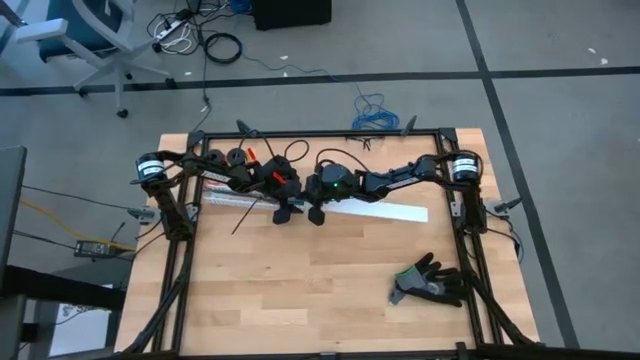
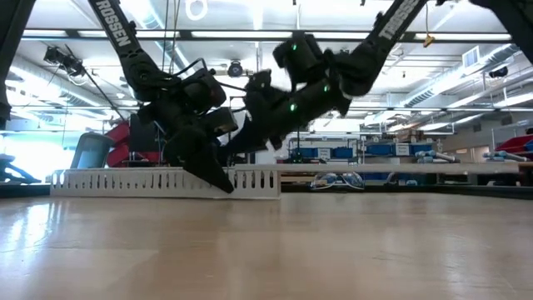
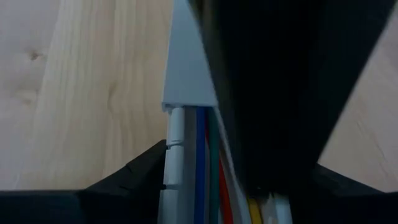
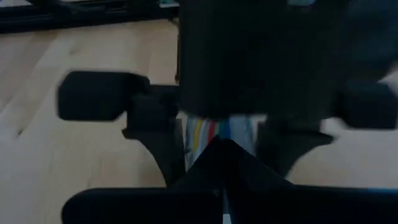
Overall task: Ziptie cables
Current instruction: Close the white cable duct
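Carefully now — my left end effector (image 1: 284, 212) straddles the cables (image 3: 211, 186) part open, holding nothing; right end effector (image 1: 316, 214) pinched shut beside it — I'd keep both low on the worktop (image 1: 300, 290).

- duct (image 1: 385, 211) lies across table (image 1: 300, 290) centre, running 9 to 3 o'clock
- cables (image 3: 208, 180) lie in the duct
- left gripper (image 1: 285, 212) and right gripper (image 1: 316, 213) side by side on the duct at table centre, left one at 9 o'clock of the right
- ziptie (image 1: 248, 215) just at 9 o'clock of left gripper
- glove (image 1: 430, 281) on table at 4 o'clock, well apart from the duct
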